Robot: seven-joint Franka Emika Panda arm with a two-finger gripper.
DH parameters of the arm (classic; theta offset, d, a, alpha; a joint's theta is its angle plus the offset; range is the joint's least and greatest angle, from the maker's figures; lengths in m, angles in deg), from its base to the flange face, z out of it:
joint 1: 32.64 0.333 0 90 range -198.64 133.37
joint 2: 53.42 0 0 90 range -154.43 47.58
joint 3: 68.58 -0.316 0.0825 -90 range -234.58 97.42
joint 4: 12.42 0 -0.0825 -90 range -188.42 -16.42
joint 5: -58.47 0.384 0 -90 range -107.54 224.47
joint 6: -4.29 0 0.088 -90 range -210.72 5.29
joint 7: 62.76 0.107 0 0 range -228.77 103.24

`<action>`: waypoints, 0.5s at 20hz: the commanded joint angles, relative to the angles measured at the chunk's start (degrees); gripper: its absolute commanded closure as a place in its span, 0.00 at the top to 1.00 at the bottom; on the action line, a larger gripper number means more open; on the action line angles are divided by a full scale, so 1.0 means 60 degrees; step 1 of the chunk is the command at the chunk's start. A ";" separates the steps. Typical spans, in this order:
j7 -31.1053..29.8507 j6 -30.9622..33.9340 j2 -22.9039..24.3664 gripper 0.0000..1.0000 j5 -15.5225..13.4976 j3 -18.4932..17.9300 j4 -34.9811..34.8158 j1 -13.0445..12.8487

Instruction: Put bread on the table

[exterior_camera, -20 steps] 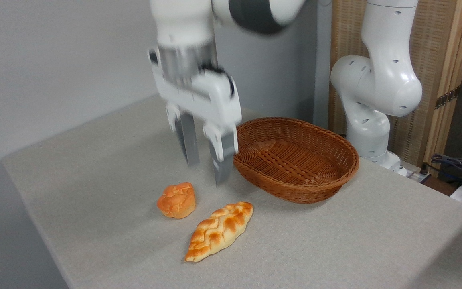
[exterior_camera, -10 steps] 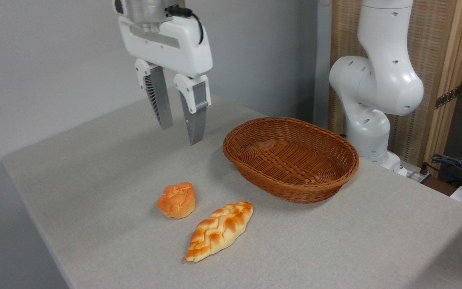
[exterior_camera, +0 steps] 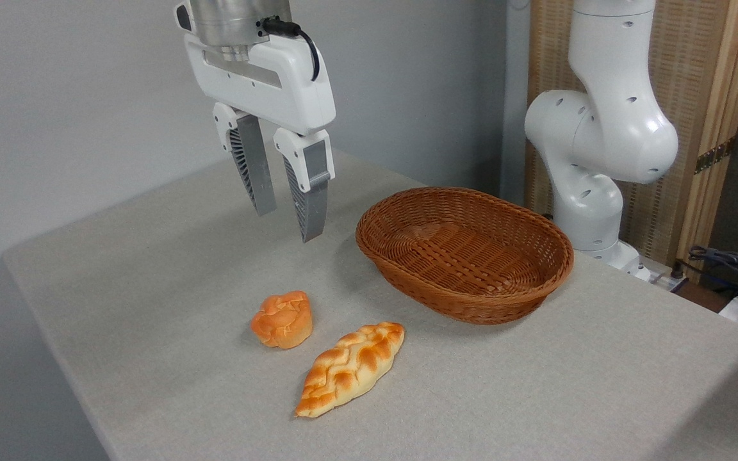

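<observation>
Golden braided loaf (exterior_camera: 350, 369) lies on grey-beige cloth surface (exterior_camera: 170, 256); white claw (exterior_camera: 288, 223) hangs above, fingers apart, empty.

The arm (exterior_camera: 599, 128) is cut by the top edge, as is the metal wrist above the gripper (exterior_camera: 287, 224) (upper left of centre). The table (exterior_camera: 535, 397) runs off the bottom and right edges; the cables (exterior_camera: 737, 269) at far right are cropped and too small to identify.

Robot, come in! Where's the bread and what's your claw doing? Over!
Gripper open, empty, raised above table. Bread lying on table, beside bun. Basket empty. Nothing in the way.
</observation>
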 commanded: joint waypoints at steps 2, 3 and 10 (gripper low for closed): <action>0.0175 0.0317 -0.0085 1.00 -0.0041 0.0053 0.0227 0.0122; 0.0175 0.0317 -0.0085 1.00 -0.0041 0.0038 0.0227 0.0122; 0.0190 0.0331 -0.0099 1.00 -0.0041 0.0024 0.0212 0.0122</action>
